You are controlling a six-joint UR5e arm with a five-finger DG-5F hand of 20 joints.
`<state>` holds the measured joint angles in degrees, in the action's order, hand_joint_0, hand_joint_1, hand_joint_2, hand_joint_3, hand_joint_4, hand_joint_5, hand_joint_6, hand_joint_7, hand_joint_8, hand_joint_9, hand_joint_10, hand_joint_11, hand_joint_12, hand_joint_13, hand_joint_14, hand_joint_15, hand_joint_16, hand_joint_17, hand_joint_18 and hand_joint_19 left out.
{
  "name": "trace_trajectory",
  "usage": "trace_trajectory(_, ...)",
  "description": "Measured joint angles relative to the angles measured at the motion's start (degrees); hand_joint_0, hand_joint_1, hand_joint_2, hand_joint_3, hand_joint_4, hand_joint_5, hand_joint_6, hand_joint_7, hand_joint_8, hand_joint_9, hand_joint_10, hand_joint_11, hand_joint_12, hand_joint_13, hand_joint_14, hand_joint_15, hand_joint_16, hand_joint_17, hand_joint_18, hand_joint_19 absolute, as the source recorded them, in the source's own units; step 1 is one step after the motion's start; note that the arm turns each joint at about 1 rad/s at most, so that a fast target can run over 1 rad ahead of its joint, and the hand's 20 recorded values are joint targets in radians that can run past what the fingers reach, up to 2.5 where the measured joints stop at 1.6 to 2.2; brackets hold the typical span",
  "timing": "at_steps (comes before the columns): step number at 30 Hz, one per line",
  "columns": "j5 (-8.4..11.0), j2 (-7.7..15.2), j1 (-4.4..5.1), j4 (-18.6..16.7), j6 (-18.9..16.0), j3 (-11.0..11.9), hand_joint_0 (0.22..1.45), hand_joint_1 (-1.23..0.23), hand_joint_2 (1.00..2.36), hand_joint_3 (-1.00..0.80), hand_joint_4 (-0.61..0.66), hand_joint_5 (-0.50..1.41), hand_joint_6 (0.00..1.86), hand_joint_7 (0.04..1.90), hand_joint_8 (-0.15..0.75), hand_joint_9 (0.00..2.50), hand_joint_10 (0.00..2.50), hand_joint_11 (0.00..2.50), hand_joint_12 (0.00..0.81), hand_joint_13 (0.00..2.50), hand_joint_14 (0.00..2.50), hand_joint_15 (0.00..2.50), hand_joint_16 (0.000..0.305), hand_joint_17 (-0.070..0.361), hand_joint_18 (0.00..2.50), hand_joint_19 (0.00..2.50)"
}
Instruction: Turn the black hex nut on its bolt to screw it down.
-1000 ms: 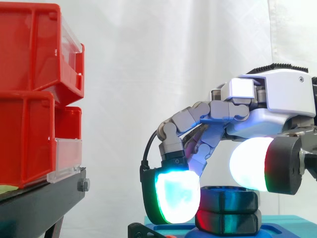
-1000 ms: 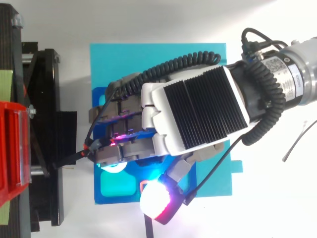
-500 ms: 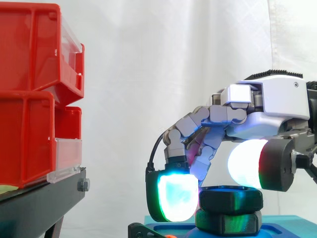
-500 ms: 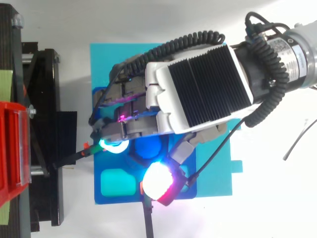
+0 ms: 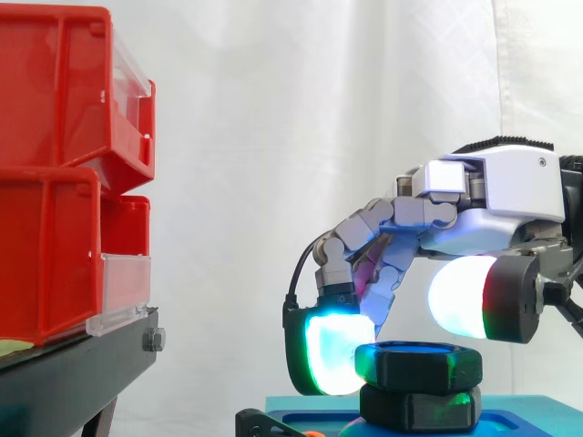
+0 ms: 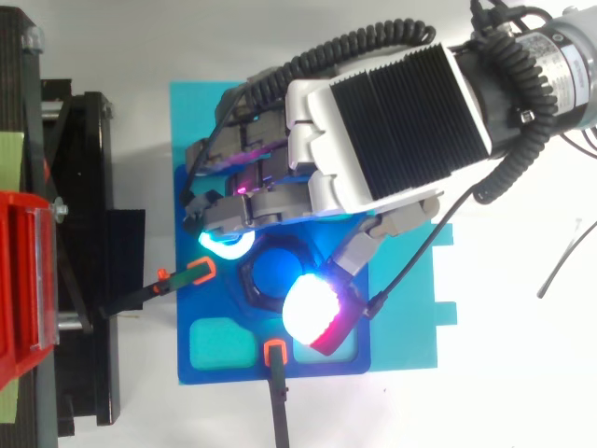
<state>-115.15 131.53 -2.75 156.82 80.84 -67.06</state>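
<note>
The black hex nut [image 5: 417, 363] [image 6: 254, 285] sits on a blue bolt [image 6: 272, 273], above a second black hex part [image 5: 417, 407] on the blue base [image 6: 219, 369]. My hand [image 5: 492, 196] [image 6: 382, 121] reaches in from the right with its fingers curled down over the nut. A cyan-green fingertip [image 5: 332, 353] [image 6: 224, 245] presses the nut's left side. The white-red thumb pad [image 5: 469, 296] [image 6: 312, 313] lies at the nut's opposite upper edge, but the nut is not pinched between them.
The blue base lies on a teal mat [image 6: 396, 327]. Two orange-tipped black clips [image 6: 191, 273] [image 6: 275, 353] stand by the nut. Red bins [image 5: 64, 173] on a black stand [image 5: 73, 373] rise at the left. A thin loose cable [image 6: 560, 266] lies at the right.
The hand has swung round the bolt: its body shifted toward the top edge of the top view, the thumb came over the nut's edge, and the nut's blue centre is uncovered.
</note>
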Motion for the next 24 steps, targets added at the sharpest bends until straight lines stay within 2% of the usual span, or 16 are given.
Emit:
trace_trajectory(5, -1.34, -0.02, -0.52, -1.25, 0.01, 0.01, 0.49, -0.30, 1.00, -0.50, 0.22, 0.00, 0.59, 1.21, 0.328, 1.11, 0.01, 0.16, 0.356, 0.79, 0.01, 0.13, 0.055, 0.125, 0.67, 0.68)
trace_trajectory(9, -1.98, -0.04, -0.62, -2.31, 0.02, 0.16, 0.49, -0.30, 1.00, -0.50, 0.22, 0.01, 0.51, 1.33, 0.333, 1.12, 0.01, 0.17, 0.356, 0.79, 0.01, 0.13, 0.055, 0.124, 0.66, 0.68)
trace_trajectory(12, -2.13, -0.04, -0.48, -3.11, 0.02, 0.63, 0.49, -0.29, 1.00, -0.50, 0.19, 0.01, 0.50, 1.20, 0.329, 1.12, 0.01, 0.17, 0.357, 0.79, 0.00, 0.13, 0.055, 0.125, 0.67, 0.69)
trace_trajectory(19, -1.72, 0.02, 0.31, -4.24, 0.01, 1.29, 0.49, -0.25, 1.00, -0.50, 0.17, 0.01, 0.51, 1.08, 0.323, 1.11, 0.00, 0.16, 0.361, 0.79, 0.01, 0.13, 0.056, 0.125, 0.66, 0.69)
trace_trajectory(24, -0.73, 0.10, 1.14, -4.35, -0.04, 1.06, 0.50, -0.12, 1.00, -0.50, 0.21, -0.01, 0.50, 0.91, 0.292, 1.11, 0.00, 0.09, 0.355, 0.79, 0.00, 0.13, 0.055, 0.124, 0.66, 0.70)
